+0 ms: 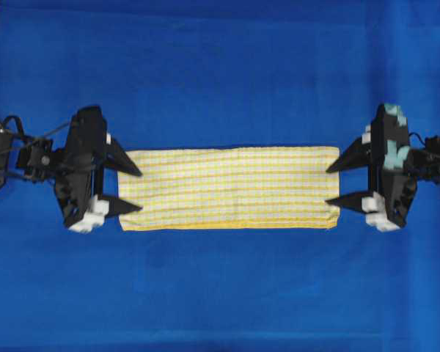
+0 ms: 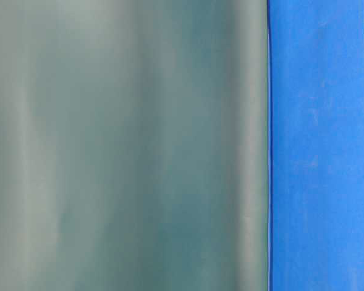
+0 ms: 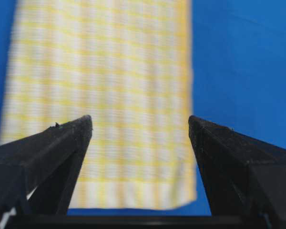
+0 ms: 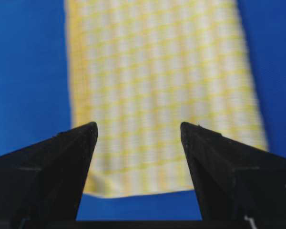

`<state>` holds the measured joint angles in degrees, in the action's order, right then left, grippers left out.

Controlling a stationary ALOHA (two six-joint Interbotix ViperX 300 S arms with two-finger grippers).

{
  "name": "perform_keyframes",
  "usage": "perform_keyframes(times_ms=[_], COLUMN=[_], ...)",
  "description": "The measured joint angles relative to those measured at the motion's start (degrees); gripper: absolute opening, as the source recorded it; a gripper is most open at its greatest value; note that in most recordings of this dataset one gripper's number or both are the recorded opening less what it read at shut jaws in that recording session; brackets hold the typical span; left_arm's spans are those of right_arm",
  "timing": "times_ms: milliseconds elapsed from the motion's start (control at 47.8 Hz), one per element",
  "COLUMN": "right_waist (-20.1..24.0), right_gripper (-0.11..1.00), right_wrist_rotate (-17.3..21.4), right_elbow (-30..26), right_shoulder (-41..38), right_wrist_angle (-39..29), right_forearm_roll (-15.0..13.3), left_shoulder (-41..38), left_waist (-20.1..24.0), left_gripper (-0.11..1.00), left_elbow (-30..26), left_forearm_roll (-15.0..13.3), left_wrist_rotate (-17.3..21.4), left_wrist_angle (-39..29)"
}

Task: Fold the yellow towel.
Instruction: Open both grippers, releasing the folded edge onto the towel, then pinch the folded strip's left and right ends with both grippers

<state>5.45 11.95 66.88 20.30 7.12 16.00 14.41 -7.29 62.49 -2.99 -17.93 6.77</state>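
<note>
overhead view: yellow towel (image 1: 229, 188) lies flat between left tool (image 1: 130, 189) and right tool (image 1: 337, 183), both spread wide.

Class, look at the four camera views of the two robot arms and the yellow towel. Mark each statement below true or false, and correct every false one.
1. The yellow towel lies flat as a long strip on the blue cloth. True.
2. The left gripper is clamped shut on the towel. False: its jaws stand open at the towel's end.
3. The right gripper is open. True.
4. The towel is crumpled in a heap. False: it lies smooth.
5. The grippers face each other from the towel's opposite short ends. True.
</note>
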Motion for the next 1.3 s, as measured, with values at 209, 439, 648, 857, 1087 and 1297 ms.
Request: perform_keyframes(times_ms=[209, 439, 648, 857, 1087, 1297], right_waist=[-8.00, -12.30, -12.39, -12.39, -12.39, -12.22], right_gripper=[0.71, 0.71, 0.71, 0.71, 0.71, 0.49], right_wrist_rotate=[-1.23, -1.41, -1.41, -1.41, -1.41, -2.02], right_elbow=[0.09, 0.09, -1.05, -2.20, -2.46, -2.55], right_shoulder=[-0.18, -3.60, -8.53, -11.95, -12.22, -12.39], right_wrist_angle=[-2.64, -3.43, -3.34, -3.43, -3.43, -3.87], right_forearm_roll=[-1.76, -3.87, -4.04, -4.13, -4.13, -4.75], left_shoulder=[-1.58, -4.83, -8.53, -9.76, -10.11, -10.81], left_waist=[6.86, 10.37, 11.34, 11.43, 11.87, 11.78], left_gripper=[0.75, 0.75, 0.73, 0.69, 0.38, 0.08], left_elbow=[-0.26, -0.70, -1.58, -2.37, -3.87, -5.36], left_forearm_roll=[0.18, 0.18, 0.18, 0.26, 0.44, 0.35], left_wrist_rotate=[2.72, 6.33, 6.50, 7.03, 6.86, 6.77], left_wrist_angle=[-3.08, -3.87, -3.96, -6.86, -11.69, -14.24])
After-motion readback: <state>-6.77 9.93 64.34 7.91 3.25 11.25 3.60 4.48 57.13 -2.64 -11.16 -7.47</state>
